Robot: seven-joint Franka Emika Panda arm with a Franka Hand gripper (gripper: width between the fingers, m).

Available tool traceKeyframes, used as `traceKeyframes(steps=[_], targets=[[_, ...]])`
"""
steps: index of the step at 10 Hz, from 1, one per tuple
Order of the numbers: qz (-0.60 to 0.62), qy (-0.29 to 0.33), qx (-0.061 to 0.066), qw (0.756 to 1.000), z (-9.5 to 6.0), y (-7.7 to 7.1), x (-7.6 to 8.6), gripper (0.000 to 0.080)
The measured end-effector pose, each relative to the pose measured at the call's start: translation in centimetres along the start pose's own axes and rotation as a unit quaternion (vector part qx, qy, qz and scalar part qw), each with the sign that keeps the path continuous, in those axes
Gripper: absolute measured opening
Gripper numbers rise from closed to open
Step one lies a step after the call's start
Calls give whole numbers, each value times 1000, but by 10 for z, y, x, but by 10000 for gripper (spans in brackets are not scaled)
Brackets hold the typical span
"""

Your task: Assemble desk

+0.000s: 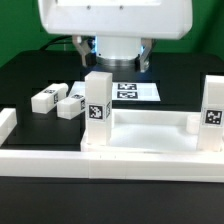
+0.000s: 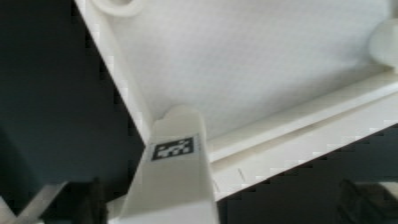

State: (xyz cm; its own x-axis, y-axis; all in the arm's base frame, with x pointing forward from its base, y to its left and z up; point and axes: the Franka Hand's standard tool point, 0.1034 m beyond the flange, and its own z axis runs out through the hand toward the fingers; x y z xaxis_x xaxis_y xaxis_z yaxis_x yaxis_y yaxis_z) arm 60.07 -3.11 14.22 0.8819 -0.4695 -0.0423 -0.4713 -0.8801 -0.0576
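Note:
The desk panel lies flat on the black table with its raised rim up. Two legs stand upright in its corner sockets, one toward the exterior view's left and one toward the right, each showing a black-and-white tag. Two loose legs lie further left. My gripper hangs above and behind the left upright leg. In the wrist view that leg rises from the panel between my spread fingers. The gripper is open, with a gap on both sides of the leg.
The marker board lies on the table behind the panel. Low white border bars run along the front and at the exterior view's left. The arm's white body fills the top of the exterior view.

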Motion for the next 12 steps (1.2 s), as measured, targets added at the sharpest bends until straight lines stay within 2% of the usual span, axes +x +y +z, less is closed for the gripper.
traceKeyframes(steps=[1,12], targets=[[6,-2,0,1000,-2,-5,-7,649],[3,-1,-1,1000,0,-6,-6,649]])
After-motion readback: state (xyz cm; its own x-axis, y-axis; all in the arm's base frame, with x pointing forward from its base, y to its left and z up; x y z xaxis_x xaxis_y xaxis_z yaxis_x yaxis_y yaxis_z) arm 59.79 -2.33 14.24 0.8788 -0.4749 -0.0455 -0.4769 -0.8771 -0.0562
